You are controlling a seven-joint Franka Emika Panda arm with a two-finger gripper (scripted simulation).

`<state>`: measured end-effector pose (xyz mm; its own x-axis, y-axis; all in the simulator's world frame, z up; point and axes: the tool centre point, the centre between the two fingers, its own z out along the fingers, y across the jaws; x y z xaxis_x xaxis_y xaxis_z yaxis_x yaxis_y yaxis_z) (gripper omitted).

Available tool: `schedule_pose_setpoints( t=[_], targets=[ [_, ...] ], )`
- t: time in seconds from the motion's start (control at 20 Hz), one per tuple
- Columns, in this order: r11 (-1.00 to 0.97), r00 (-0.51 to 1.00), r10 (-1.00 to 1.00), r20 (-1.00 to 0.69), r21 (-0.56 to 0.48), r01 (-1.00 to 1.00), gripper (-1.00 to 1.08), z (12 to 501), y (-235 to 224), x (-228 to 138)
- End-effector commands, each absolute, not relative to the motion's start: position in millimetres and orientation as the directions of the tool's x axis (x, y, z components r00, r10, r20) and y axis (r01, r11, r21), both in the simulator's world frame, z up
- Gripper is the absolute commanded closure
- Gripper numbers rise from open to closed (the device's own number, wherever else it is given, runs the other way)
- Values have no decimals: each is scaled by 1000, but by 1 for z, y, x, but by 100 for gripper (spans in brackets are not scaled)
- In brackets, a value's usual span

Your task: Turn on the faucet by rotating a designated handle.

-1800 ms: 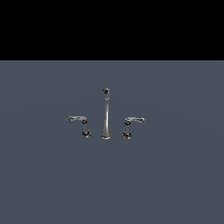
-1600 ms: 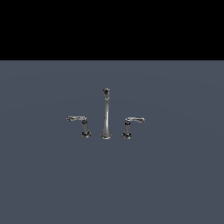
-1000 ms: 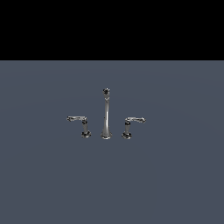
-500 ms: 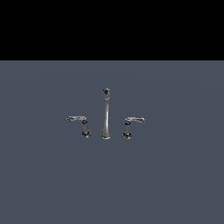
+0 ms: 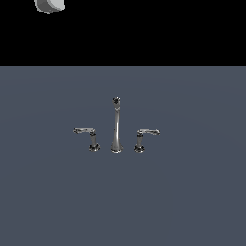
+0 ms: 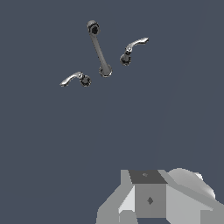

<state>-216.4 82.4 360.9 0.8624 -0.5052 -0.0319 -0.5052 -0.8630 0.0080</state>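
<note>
Nearest to the wrist camera is the grey, blocky body of the end effector (image 6: 151, 199). Its fingers are cut off by the picture edge, so I cannot tell if it is wide or narrow. It holds nothing and is well apart from the faucet.

Farther away, on the flat slate-grey counter (image 5: 192, 202), stands the small shiny chrome faucet (image 5: 116, 126). It has a tall slim spout with a dark knob tip and two low levers. The task's thing, the small chrome lever handle (image 5: 86, 132), is on the exterior view's left, with its arm pointing away from the spout. The twin chrome lever (image 5: 145, 133) mirrors it on the other side.

What has changed: a pale grey part of the arm (image 5: 48, 5) now appears at the upper corner of the exterior view, where half a second ago there was only black. I judge the approach is only beginning; both levers look untouched.

The arm is mostly cut off, and the levers are too small to read any angle exactly.
</note>
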Motion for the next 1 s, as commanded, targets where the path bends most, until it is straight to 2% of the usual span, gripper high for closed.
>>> schedule_pose_setpoints(
  t=[0.0,0.95],
  targets=[
    [-834,834,-551,-31,7,-552,108,347,92,-209],
    [-575,575,-818,-26,2,-818,108,252,143,-139]
  ],
)
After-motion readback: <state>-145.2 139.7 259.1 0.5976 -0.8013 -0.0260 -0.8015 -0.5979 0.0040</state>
